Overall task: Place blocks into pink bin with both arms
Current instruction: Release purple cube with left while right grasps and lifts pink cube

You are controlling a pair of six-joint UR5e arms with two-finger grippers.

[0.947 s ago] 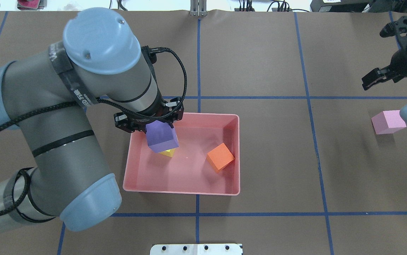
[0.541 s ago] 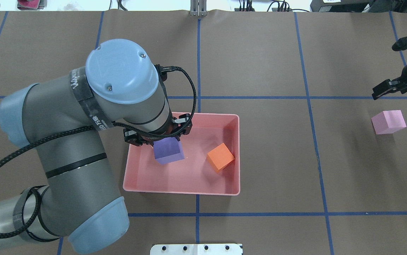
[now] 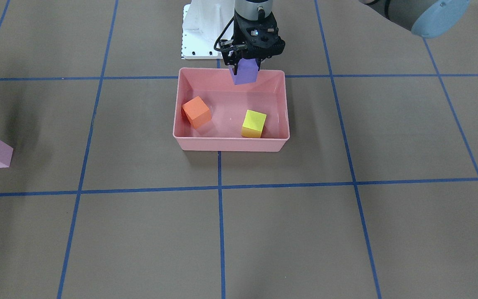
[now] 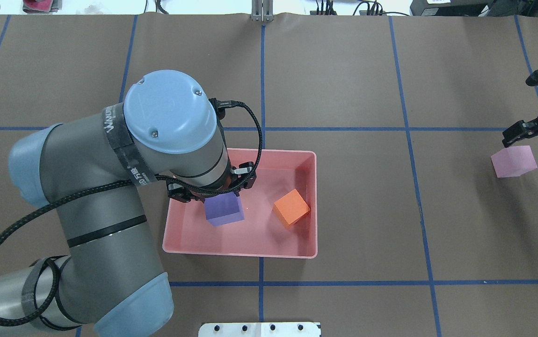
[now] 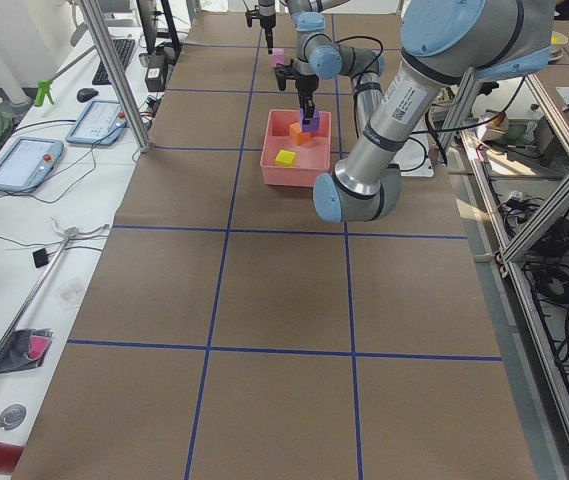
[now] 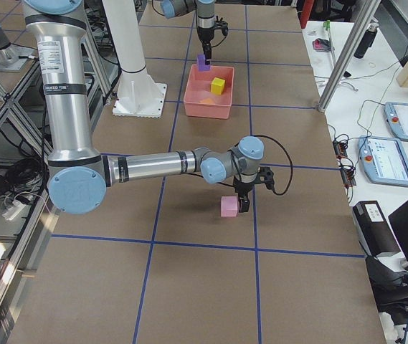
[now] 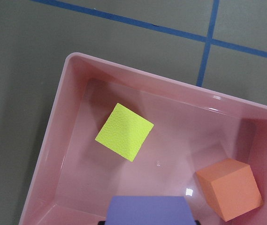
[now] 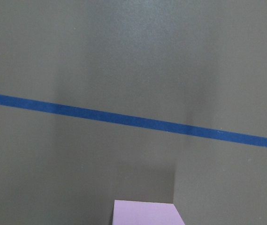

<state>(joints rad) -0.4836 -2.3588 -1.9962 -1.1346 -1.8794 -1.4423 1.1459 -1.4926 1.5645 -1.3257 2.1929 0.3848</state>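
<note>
1. Since the earlier overhead pictures, the left gripper [image 3: 246,62] has carried the purple block [image 4: 223,209] lower and further over the pink bin [image 4: 287,252]. The right gripper [image 4: 535,107] has drawn in from further up the counter [image 4: 344,70] to the light pink block [image 4: 513,161].
2. The left jaws are closed on the purple block from two sides. The block hangs under them, off the bin's floor and close to the wall nearest the robot.
3. The yellow block [image 3: 254,123] lies on the bin's floor. In the overhead view it is hidden beneath the purple block and the wrist.
4. The orange block [image 4: 291,207] also sits in the bin, tipped on an edge near the wall on the robot's right, where it was before.
5. The light pink block rests on the counter, well apart from the bin on the robot's right, and has not shifted.
6. The right jaws stand wide apart and hold nothing. One finger shows at the light pink block's edge in the front-facing view, but whether it touches cannot be told.
7. Blue tape lines [image 4: 334,128] cross the counter in a grid.
</note>
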